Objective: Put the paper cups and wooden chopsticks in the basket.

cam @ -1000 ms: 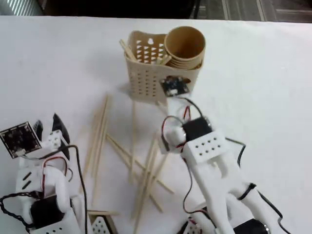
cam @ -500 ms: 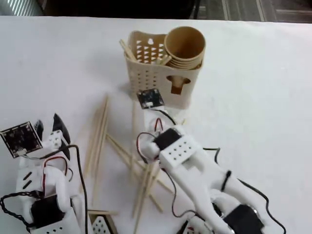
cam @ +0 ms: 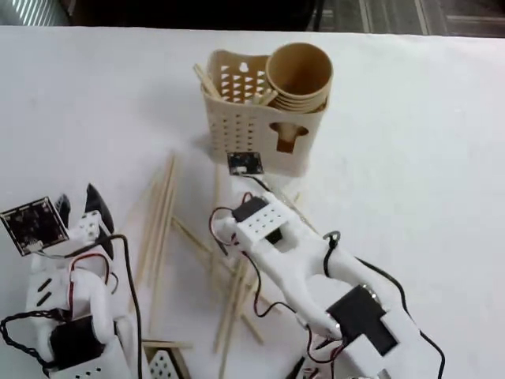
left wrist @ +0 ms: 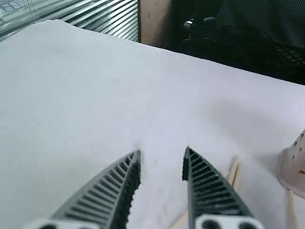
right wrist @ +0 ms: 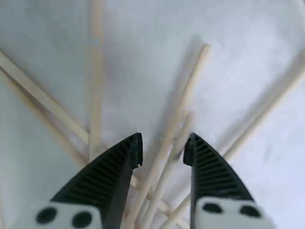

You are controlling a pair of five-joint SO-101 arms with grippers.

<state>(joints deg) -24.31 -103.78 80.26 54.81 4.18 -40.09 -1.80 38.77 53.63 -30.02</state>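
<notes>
Well to the left of the basket [cam: 237, 134], at the near edge of the table [cam: 410, 142]: left end effector [left wrist: 161, 156], fingers apart, nothing between them, hanging over bare table surface. One corner of the basket and a couple of stick ends visible beyond it in the left wrist view.

Between that arm and the basket, then on across the table in front of the basket: loose chopsticks [cam: 162, 217], scattered flat, some lying parallel just left of the basket's front, others crossed over one another in a heap nearer the camera.

Directly in front of the basket, over the crossed heap: right end effector [right wrist: 162, 145], pointed down, fingers apart, straddling two or three sticks without being clamped on them. Impossible to tell whether the fingertips touch the table. Right arm stretched out from the near right toward the basket's front wall.

Inside the basket, left part: stored chopsticks [cam: 207, 79], leaning, tips above the rim. Right part: paper cups [cam: 300, 67], nested in one upright stack, mouth open upward, rising above the basket's rim.
</notes>
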